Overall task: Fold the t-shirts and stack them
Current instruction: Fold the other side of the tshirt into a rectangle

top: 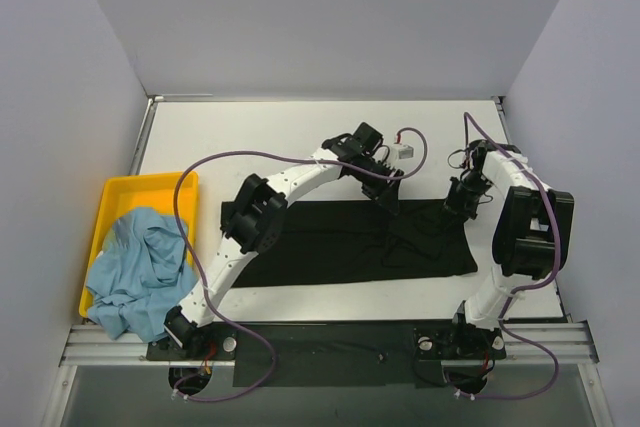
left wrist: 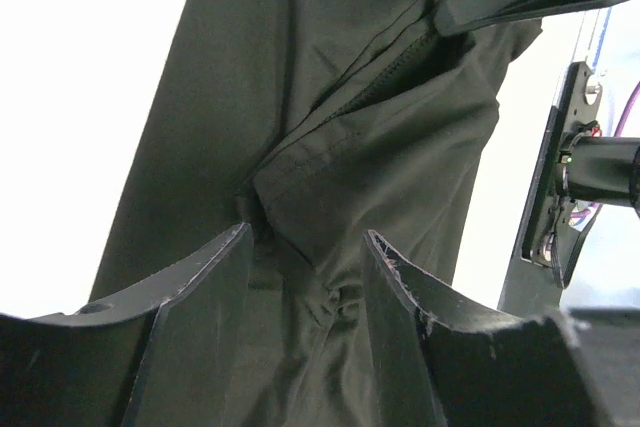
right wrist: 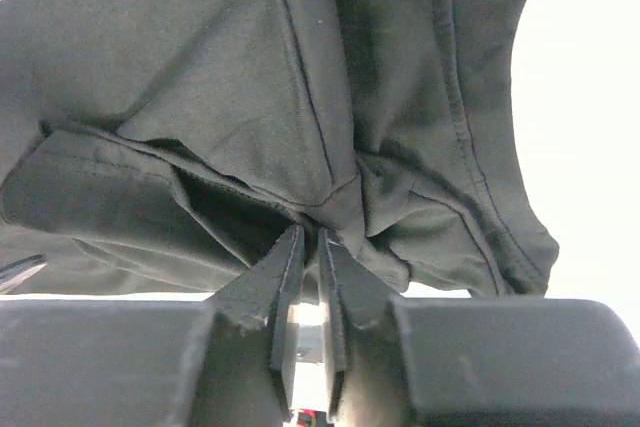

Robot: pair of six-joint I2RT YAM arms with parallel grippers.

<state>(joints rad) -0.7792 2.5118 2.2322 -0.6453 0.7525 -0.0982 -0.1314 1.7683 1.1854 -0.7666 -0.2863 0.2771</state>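
While blue tee [top: 135,267] fills tray [top: 150,187], left end effector [left wrist: 307,232] apart, right end effector [right wrist: 310,231] pinches black tee [top: 340,242].

The spread t-shirt [top: 330,247] lies on the table [top: 250,137], the crumpled t-shirt [top: 140,262] in the tray [top: 150,182] at left.

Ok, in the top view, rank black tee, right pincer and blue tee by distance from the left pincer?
1. black tee: beneath the left pincer.
2. right pincer: just to its right.
3. blue tee: far left, in yellow tray.

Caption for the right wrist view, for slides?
Right claw pinching a bunched fold of the black t-shirt lying on the white table.
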